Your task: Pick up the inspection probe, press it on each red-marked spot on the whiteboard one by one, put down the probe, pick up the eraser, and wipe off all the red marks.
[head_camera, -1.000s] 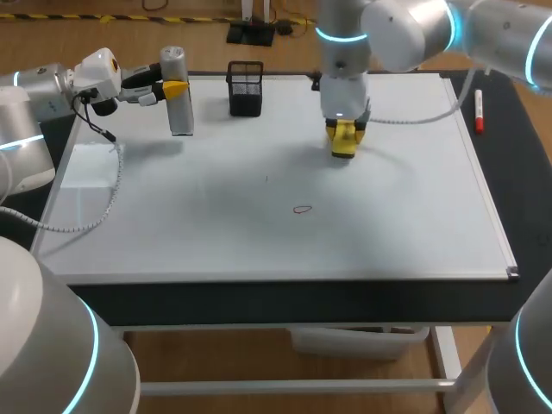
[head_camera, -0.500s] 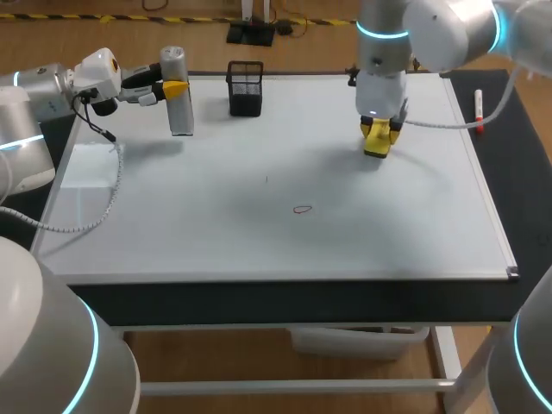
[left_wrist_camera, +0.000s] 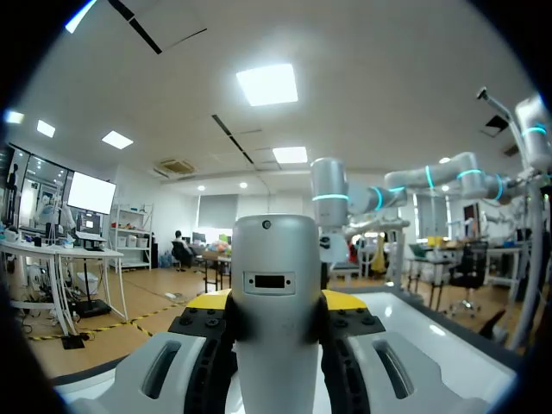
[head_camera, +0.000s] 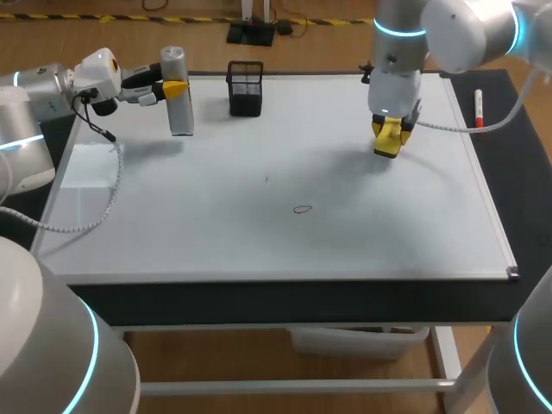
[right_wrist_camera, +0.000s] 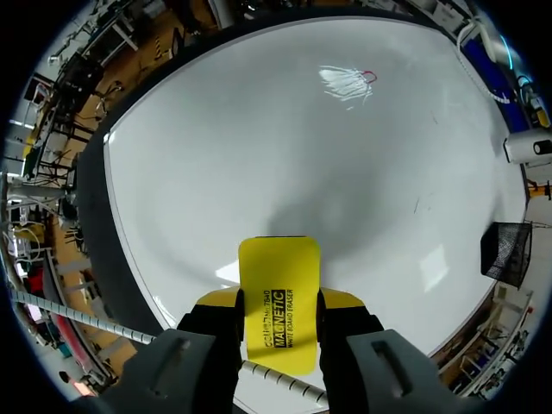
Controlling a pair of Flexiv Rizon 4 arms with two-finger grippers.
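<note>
The task looks to be in its wiping stage, though out of order: the probe (head_camera: 177, 102) has not been put down. The left arm (head_camera: 52, 86) holds it upright over the far-left corner of the whiteboard (head_camera: 216, 233), the left jaws closed on its grey body from both sides, as the left wrist view shows (left_wrist_camera: 276, 302). The eraser (head_camera: 388, 136) is already picked up. The right jaws grip its yellow block (right_wrist_camera: 278, 302) between them, and the right arm (head_camera: 405, 43) has it low over the far-right part of the board. Whether it touches the surface I cannot tell.

What is left, as I judge it: wiping the red mark (head_camera: 301, 209), which lies near the middle, well apart from the eraser, and setting the probe down.

By count:
- two arms
- one probe
- one eraser
- one red mark, seen ahead of the eraser in the right wrist view (right_wrist_camera: 369, 77)
- one black mesh holder (head_camera: 246, 86) at the far edge
- one red marker (head_camera: 479, 110) on the dark desk (head_camera: 259, 300), right of the board
</note>
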